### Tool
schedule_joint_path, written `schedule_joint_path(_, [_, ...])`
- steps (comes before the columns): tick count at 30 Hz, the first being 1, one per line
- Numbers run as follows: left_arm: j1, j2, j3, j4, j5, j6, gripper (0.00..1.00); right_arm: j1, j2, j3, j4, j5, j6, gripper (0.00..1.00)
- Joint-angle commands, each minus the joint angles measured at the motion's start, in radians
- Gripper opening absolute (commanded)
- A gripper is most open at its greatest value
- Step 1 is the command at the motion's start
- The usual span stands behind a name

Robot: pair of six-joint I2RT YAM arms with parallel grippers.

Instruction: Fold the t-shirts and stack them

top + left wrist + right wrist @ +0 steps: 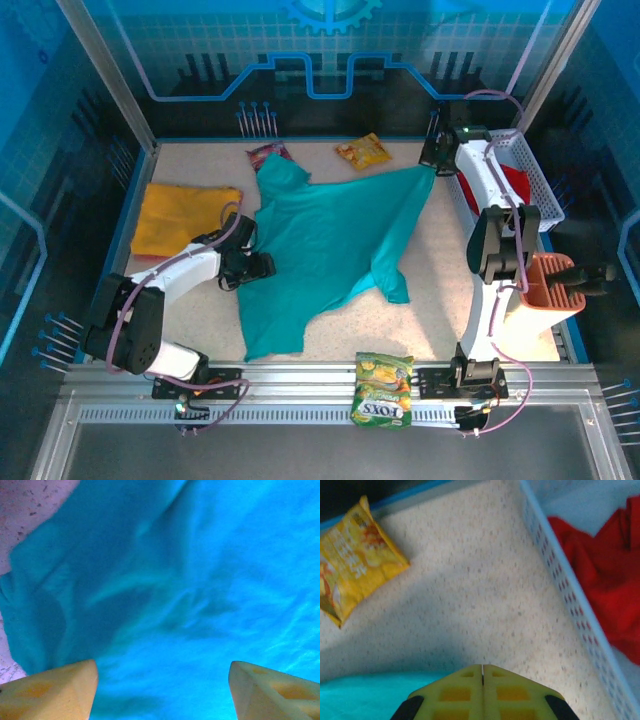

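A teal t-shirt (335, 245) lies spread across the middle of the table, and its far right corner is drawn out to a point. My right gripper (432, 163) is shut on that corner. In the right wrist view its fingertips (482, 667) meet, with teal cloth (365, 700) beneath at the lower left. My left gripper (262, 266) hovers open over the shirt's left edge, and its pale fingers (60, 690) stand wide apart above the teal cloth (200, 605). A folded yellow-orange t-shirt (185, 215) lies at the left. A red t-shirt (515, 185) (607, 575) sits in the white basket (545, 185).
A yellow snack packet (362, 152) (355, 560) and a reddish packet (268, 153) lie near the back wall. A green packet (382, 388) rests on the front rail. An orange holder (555, 285) stands at the right. The basket wall (560, 575) is close to my right gripper.
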Motion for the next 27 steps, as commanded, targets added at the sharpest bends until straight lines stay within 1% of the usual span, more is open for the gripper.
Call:
schedule_joint_path(1, [0.001,-0.012,-0.016,-0.019,0.004,0.008,0.71,-0.015,0.074,0.113,-0.036,0.045,-0.003,0.01])
schedule_joint_path(2, [0.001,-0.009,-0.014,-0.018,0.004,0.006,0.71,-0.016,0.103,0.146,-0.057,0.044,-0.007,0.09])
schedule_joint_path(3, [0.001,-0.010,-0.015,-0.018,0.007,0.006,0.71,-0.015,0.132,0.180,-0.088,0.030,-0.013,0.21])
schedule_joint_path(5, [0.000,-0.009,-0.015,-0.018,0.009,0.003,0.71,-0.015,0.158,0.216,-0.139,0.001,-0.019,0.35])
schedule_joint_path(6, [0.001,-0.010,-0.016,-0.018,0.011,0.002,0.71,-0.011,0.151,0.203,-0.147,-0.013,-0.021,0.42])
schedule_joint_path(7, [0.001,-0.009,-0.015,-0.019,0.013,0.003,0.71,-0.008,0.134,0.172,-0.141,-0.019,-0.023,0.47])
schedule_joint_path(8, [0.000,-0.008,-0.015,-0.020,0.013,0.005,0.71,-0.002,0.091,0.117,-0.113,-0.022,-0.032,0.57])
schedule_joint_path(9, [-0.001,-0.008,-0.015,-0.021,0.014,0.006,0.71,0.006,0.037,0.035,-0.067,-0.026,-0.040,0.72])
schedule_joint_path(11, [-0.001,-0.006,-0.015,-0.027,0.015,0.009,0.71,0.019,-0.066,-0.140,0.027,-0.037,-0.052,0.95])
schedule_joint_path(12, [-0.001,-0.008,-0.016,-0.033,0.016,0.011,0.71,0.022,-0.124,-0.215,0.060,-0.049,-0.056,0.97])
schedule_joint_path(14, [-0.002,-0.016,-0.027,-0.037,0.024,0.007,0.71,0.031,-0.232,-0.353,0.099,-0.074,-0.063,0.98])
schedule_joint_path(18, [-0.003,-0.048,-0.055,-0.049,0.049,-0.001,0.71,0.093,-0.467,-0.653,0.149,-0.080,-0.037,0.97])
schedule_joint_path(20, [-0.004,-0.064,-0.066,-0.060,0.061,-0.005,0.71,0.132,-0.555,-0.769,0.134,-0.063,-0.004,0.95])
schedule_joint_path(23, [-0.008,-0.091,-0.087,-0.076,0.082,-0.020,0.71,0.190,-0.691,-0.944,0.123,-0.044,0.059,0.90])
schedule_joint_path(27, [-0.016,-0.134,-0.121,-0.077,0.102,-0.046,0.71,0.307,-0.889,-1.175,0.157,0.026,0.142,0.77])
